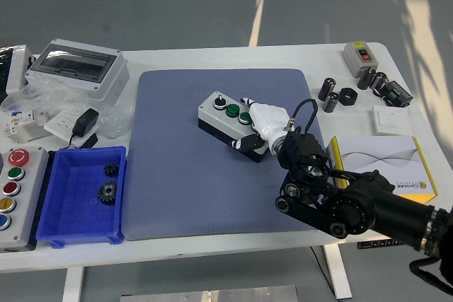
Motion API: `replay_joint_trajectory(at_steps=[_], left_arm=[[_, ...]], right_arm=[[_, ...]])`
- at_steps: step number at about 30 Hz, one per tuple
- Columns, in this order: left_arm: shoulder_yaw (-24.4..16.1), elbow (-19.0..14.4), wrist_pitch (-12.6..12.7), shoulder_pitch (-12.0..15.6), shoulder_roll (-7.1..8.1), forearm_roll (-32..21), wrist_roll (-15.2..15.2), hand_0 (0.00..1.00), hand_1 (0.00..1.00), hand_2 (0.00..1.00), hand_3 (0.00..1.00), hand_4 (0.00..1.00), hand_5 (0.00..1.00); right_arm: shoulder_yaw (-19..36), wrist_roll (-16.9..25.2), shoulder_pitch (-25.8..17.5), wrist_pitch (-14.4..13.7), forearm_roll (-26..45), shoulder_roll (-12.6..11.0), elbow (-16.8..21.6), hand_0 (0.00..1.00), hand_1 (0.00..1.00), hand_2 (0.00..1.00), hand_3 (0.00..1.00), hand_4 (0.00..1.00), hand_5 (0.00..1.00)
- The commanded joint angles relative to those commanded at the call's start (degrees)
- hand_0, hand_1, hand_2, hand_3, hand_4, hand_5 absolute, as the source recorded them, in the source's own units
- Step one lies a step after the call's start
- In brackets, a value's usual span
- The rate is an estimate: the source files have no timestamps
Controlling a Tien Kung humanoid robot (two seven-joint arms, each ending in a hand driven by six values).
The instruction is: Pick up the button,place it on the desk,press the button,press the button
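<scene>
Desk (212, 245): white, with a blue mat (212, 167) across the middle.
Button box (228, 119): resting on the mat; rigid, light plastic, probably slick; best held across its side walls.
Robot hand (263, 126): right, white fingers at the box's right end; grip unclear.

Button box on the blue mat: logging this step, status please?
Right hand on the grey-lidded black button box, fingers at its green buttons. Box flat on blue mat. Left hand not in view. Nothing in the way.
</scene>
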Motion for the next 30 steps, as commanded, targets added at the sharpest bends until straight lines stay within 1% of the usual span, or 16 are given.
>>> replay_joint_trajectory(at_steps=[6,7,10,12,13,16,18,19,20,22,24,25,27,30], left_arm=[[0.1,0.0,0.0,0.0,0.04,-0.1,-0.1,0.627,0.586,0.558,0.614,0.63,0.207],[0.0,0.0,0.0,0.0,0.04,-0.1,-0.1,0.627,0.586,0.559,0.614,0.629,0.206],[0.0,0.0,0.0,0.0,0.04,-0.1,-0.1,0.627,0.586,0.559,0.614,0.629,0.206],[0.0,0.0,0.0,0.1,0.03,-0.1,-0.1,0.627,0.586,0.559,0.614,0.629,0.206],[0.0,0.0,0.0,0.1,0.01,-0.1,-0.1,0.627,0.586,0.558,0.614,0.628,0.207],[0.0,0.0,0.0,0.1,-0.04,-0.1,-0.1,0.627,0.586,0.558,0.614,0.628,0.207],[-0.1,0.0,0.0,0.1,-0.03,-0.1,-0.1,0.627,0.586,0.558,0.614,0.628,0.207],[0.0,0.0,0.0,0.0,-0.01,-0.2,-0.2,0.627,0.586,0.559,0.614,0.628,0.206],[0.0,0.0,0.0,0.0,0.01,-0.2,-0.2,0.627,0.586,0.559,0.614,0.628,0.206],[-0.1,0.0,0.0,0.0,0.04,-0.2,-0.2,0.627,0.586,0.559,0.614,0.628,0.206],[0.0,0.0,0.0,0.0,0.04,-0.2,-0.1,0.627,0.586,0.559,0.614,0.628,0.206],[-0.1,0.0,0.0,0.0,0.03,-0.2,-0.1,0.627,0.587,0.559,0.614,0.628,0.207],[-0.1,0.0,0.0,0.0,0.01,-0.1,-0.1,0.627,0.587,0.559,0.614,0.628,0.207],[-0.1,0.0,0.0,-0.1,-0.06,0.1,-0.1,0.627,0.587,0.559,0.614,0.628,0.207]], right_arm=[[-0.1,0.4,0.0,0.1,-0.9,-0.3,0.3,0.089,0.357,0.426,0.478,0.258,0.002],[-0.1,0.6,0.1,0.2,-1.1,-0.6,0.5,0.068,0.299,0.385,0.407,0.07,0.002],[-0.1,2.6,0.2,0.7,-0.5,-1.9,1.7,0.068,0.299,0.385,0.407,0.07,0.002],[0.2,5.2,0.3,1.2,1.3,-3.4,3.3,0.068,0.299,0.385,0.407,0.07,0.002],[0.5,6.5,0.3,1.5,2.3,-4.4,4.3,0.057,0.268,0.347,0.36,0.042,0.002],[1.5,11.5,0.2,3.9,5.6,-7.6,7.9,0.057,0.268,0.347,0.36,0.042,0.002],[2.4,15.1,0.1,6.0,8.2,-10.2,10.7,0.057,0.268,0.347,0.36,0.042,0.002],[2.7,16.8,-0.1,6.6,9.3,-11.3,12.0,0.071,0.28,0.34,0.304,0.012,0.002],[3.0,18.6,-0.2,7.0,10.6,-12.7,13.5,0.071,0.28,0.34,0.304,0.012,0.002],[2.8,22.0,-0.5,6.7,12.8,-15.1,16.0,0.071,0.28,0.34,0.304,0.012,0.002],[1.8,25.5,-0.8,5.4,14.1,-17.7,18.6,0.071,0.28,0.34,0.304,0.012,0.002],[0.9,27.0,-1.0,4.5,13.9,-18.8,19.6,0.168,0.325,0.358,0.288,0.035,0.002],[-0.9,30.2,-1.2,2.5,12.7,-21.0,21.2,0.168,0.325,0.358,0.288,0.035,0.002],[-4.0,34.4,-1.7,-0.3,8.8,-22.5,21.2,0.168,0.325,0.358,0.288,0.035,0.002]])
